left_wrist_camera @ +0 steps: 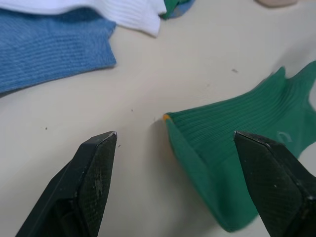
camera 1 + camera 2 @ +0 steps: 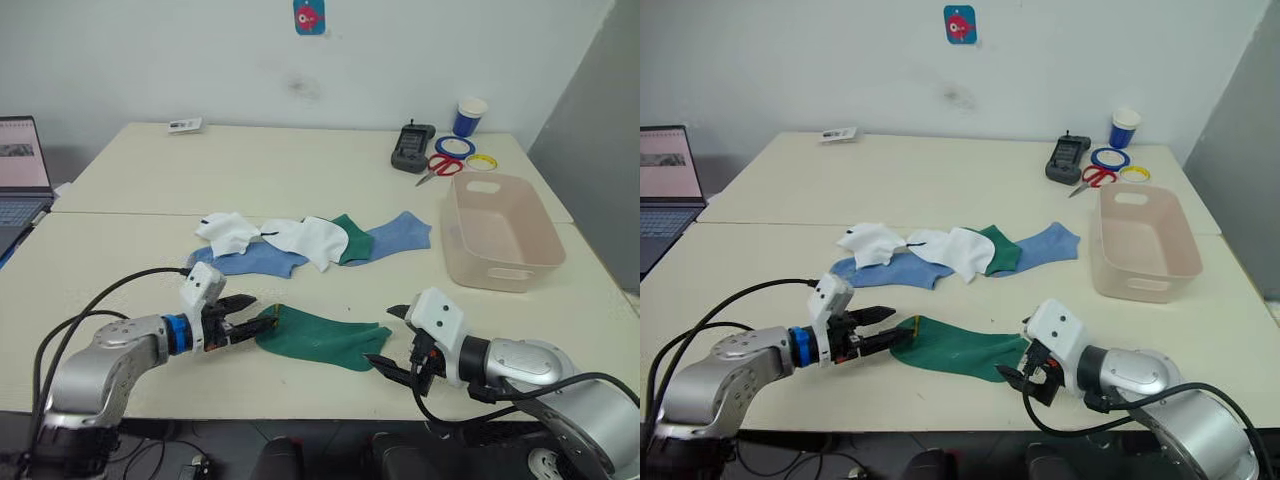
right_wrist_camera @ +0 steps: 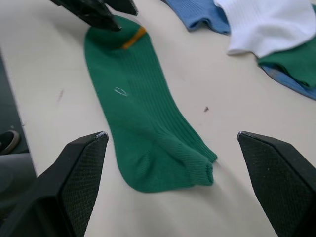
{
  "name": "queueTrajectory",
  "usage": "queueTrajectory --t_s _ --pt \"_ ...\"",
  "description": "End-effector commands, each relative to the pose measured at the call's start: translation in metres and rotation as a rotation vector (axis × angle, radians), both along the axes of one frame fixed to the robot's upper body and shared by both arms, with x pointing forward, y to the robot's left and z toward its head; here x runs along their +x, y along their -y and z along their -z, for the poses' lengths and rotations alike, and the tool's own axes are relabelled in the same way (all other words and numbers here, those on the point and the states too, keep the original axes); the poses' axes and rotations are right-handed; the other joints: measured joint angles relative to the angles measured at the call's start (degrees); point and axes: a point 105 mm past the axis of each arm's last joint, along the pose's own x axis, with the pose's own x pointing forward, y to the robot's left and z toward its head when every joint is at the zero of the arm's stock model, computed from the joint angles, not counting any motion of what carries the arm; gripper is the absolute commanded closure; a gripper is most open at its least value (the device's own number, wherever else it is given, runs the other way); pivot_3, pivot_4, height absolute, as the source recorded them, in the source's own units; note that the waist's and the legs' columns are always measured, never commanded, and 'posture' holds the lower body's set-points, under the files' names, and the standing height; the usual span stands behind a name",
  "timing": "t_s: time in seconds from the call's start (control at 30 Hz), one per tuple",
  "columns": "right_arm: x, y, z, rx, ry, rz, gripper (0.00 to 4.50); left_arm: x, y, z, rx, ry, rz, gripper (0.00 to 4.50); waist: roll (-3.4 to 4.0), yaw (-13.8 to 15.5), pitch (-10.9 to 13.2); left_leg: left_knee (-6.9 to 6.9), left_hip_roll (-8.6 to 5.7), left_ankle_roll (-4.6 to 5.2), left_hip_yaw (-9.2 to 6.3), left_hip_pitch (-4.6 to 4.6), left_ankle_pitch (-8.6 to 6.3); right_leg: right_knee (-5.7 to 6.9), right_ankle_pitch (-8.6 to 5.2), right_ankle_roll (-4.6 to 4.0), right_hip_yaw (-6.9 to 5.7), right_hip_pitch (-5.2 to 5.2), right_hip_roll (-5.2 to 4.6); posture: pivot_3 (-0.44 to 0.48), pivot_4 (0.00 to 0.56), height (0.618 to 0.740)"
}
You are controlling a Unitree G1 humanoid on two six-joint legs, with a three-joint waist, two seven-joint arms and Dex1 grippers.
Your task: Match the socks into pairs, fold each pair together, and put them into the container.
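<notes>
The green sock lay flat near the table's front edge, toe toward my left, cuff toward my right, well apart from the others. My left pincer sat low at the toe end, fingers spread, one finger on bare table and the other over the toe's edge, nothing pinched. My right pincer hung at the cuff end, fingers spread wide either side of the cuff, gripping nothing either.

Behind it, the other socks lay in a loose heap mid-table: a white sock on a blue sock, a second white one overlapping the second green sock, and another blue one at the heap's right end. The bin stood to the right of the heap, with nothing in it that I could see. Beyond it were a cup, tape rolls, scissors and a dark handset; a laptop sat far left.

I judged this the very start: one green sock singled out, no pair made, nothing folded. Next I needed its mate, half buried under the white sock. That called for one pincer reaching into the heap and pinching only green cloth, then laying it over the front sock before any fold.
</notes>
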Motion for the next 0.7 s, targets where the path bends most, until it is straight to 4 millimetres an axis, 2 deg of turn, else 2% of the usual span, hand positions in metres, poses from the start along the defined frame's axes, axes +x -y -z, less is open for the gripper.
queueTrajectory --t_s 0.03,0.2,0.33,0.37,0.43,0.7 --pt "0.005 0.008 -0.002 0.049 0.001 0.12 0.0 0.012 -0.003 0.006 0.043 -0.014 0.018 1.15 0.0 -0.1 0.0 -0.01 -0.01 0.0 -0.01 0.0 0.0 0.0 0.0 0.0 -0.01 0.0 0.01 0.0 0.15 0.732" --pt "0.012 0.011 0.012 0.178 -0.097 0.271 0.0 0.015 0.003 0.01 0.03 -0.034 0.064 2.8 -0.01 -0.1 0.0 -0.01 0.02 0.0 -0.01 0.02 0.0 0.04 0.0 0.0 -0.01 0.0 0.04 0.0 0.15 0.732" --pt "0.018 0.003 0.03 0.271 -0.191 0.339 0.0 0.008 0.011 0.007 -0.009 -0.053 0.08 4.11 0.01 -0.1 0.0 -0.04 0.06 0.0 0.0 0.01 0.0 0.03 0.0 0.0 0.01 -0.01 0.02 0.0 0.15 0.732" --pt "0.018 -0.001 0.034 0.295 -0.22 0.341 0.18 0.007 0.012 0.006 -0.01 -0.052 0.08 4.43 0.02 -0.1 0.0 -0.04 0.07 0.0 0.0 0.01 0.0 0.03 0.0 0.0 0.01 -0.01 0.02 0.0 0.15 0.732" --pt "0.017 -0.006 0.041 0.322 -0.272 0.355 0.62 0.006 0.014 0.004 -0.009 -0.047 0.077 4.5 0.02 -0.1 0.0 -0.03 0.08 0.0 -0.01 0.01 0.0 0.04 0.0 0.0 0.0 -0.01 0.01 0.0 0.15 0.732" --pt "0.008 -0.015 0.041 0.31 -0.298 0.28 3.57 0.008 0.018 -0.006 -0.032 -0.021 0.033 4.5 0.02 -0.1 0.0 -0.04 0.07 0.0 -0.02 0.0 0.0 0.03 0.0 0.0 0.0 -0.01 0.0 0.0 0.15 0.732"
